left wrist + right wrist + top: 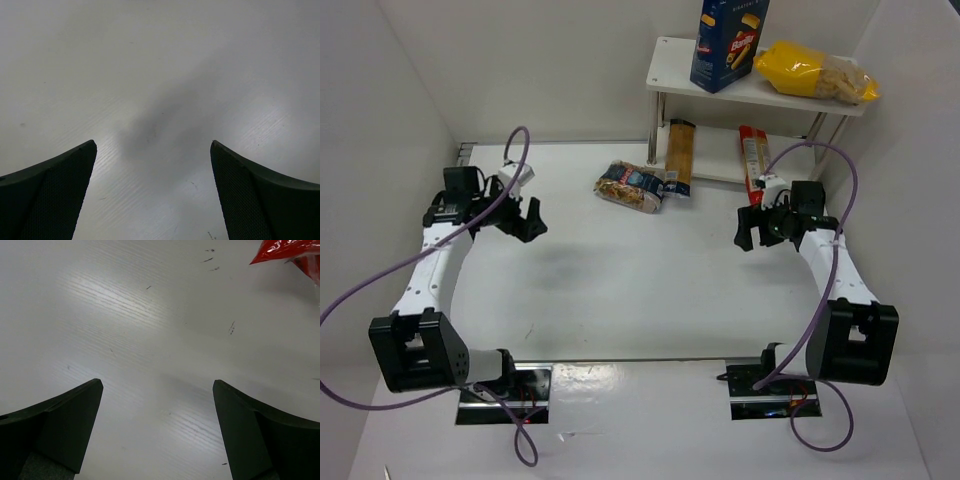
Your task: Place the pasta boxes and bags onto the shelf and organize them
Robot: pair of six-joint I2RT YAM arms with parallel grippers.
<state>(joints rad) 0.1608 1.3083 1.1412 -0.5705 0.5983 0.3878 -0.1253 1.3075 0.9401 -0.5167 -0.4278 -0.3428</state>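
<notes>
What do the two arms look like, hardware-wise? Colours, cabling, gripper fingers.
The left arm and right arm match: white links, blocky black joint housings, black left gripper and right gripper. A purple cable loops along each. The fingers are dark, wedge-shaped, finely textured.

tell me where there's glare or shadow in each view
Top external: faint grey shadow on the table, left of centre. Left wrist: soft dark shadow patch mid-frame, pale sheen beside it. Right wrist: bright glare band across the upper left.
</notes>
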